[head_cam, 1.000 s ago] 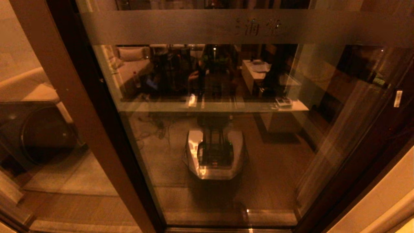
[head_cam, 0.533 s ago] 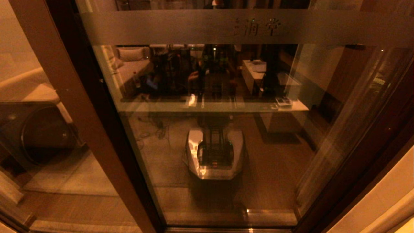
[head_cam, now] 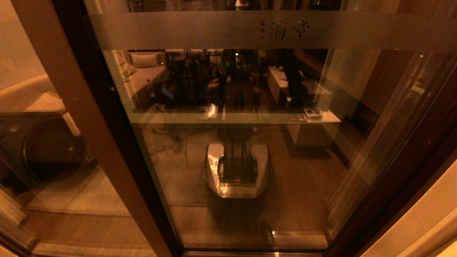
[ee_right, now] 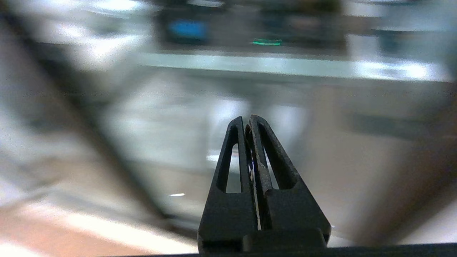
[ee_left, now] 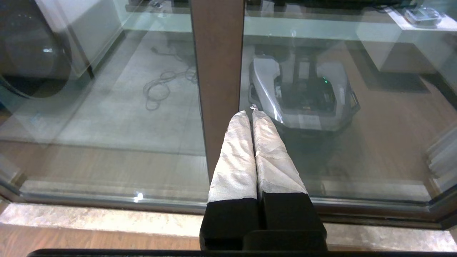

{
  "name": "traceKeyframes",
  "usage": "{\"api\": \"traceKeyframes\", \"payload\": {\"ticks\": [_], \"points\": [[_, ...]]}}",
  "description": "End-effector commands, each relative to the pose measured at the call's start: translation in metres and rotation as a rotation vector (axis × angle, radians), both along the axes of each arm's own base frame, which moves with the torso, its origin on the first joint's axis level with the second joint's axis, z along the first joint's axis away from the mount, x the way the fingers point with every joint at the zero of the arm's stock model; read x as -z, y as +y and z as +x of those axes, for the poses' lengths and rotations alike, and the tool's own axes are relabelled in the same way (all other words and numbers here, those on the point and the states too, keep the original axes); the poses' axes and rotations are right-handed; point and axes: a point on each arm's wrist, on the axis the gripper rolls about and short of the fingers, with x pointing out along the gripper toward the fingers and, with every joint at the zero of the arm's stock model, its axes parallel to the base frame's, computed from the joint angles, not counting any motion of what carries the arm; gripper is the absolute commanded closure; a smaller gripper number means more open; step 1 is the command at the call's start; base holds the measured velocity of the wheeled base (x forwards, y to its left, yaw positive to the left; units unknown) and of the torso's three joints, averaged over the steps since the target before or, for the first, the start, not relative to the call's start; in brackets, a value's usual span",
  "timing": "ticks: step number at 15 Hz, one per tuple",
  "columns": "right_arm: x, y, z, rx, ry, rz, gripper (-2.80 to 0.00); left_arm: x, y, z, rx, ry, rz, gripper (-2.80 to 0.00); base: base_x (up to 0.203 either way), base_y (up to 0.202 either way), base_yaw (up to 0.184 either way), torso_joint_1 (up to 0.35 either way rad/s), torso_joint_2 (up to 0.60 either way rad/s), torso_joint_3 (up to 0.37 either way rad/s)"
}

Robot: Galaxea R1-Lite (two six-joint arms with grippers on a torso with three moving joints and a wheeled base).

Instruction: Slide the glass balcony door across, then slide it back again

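Your right gripper (ee_right: 249, 119) is clenched empty before the glass balcony door (head_cam: 250, 150), left gripper (ee_left: 251, 113) likewise by its brown frame (ee_left: 217, 71); the door hasn't shifted since earlier.

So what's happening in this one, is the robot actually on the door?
Not at this moment. The robot faces the glass balcony door, whose frosted band runs across the top of the head view. Neither end effector touches it. The left end effector is shut and points at the brown door frame without contact. The right end effector is also shut and empty, with its surroundings blurred. Neither arm shows in the head view.
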Motion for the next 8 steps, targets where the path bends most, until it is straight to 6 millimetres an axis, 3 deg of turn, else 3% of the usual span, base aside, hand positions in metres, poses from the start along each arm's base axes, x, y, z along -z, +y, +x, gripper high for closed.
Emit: {"api": "traceKeyframes", "payload": {"ticks": [1, 4, 8], "points": [[0.017, 0.025, -0.070, -0.169, -0.051, 0.024, 0.00, 0.000, 0.000, 0.000, -0.001, 0.001, 0.000, 0.00, 0.000, 0.000, 0.000, 0.000, 0.00, 0.000], [0.016, 0.022, -0.130, -0.355, 0.068, 0.103, 0.00, 0.000, 0.000, 0.000, 0.000, 0.001, -0.001, 0.00, 0.000, 0.000, 0.000, 0.000, 0.00, 0.000], [0.048, 0.021, -0.187, -0.260, 0.143, 0.116, 0.00, 0.000, 0.000, 0.000, -0.001, 0.001, -0.002, 0.00, 0.000, 0.000, 0.000, 0.000, 0.00, 0.000]]}}
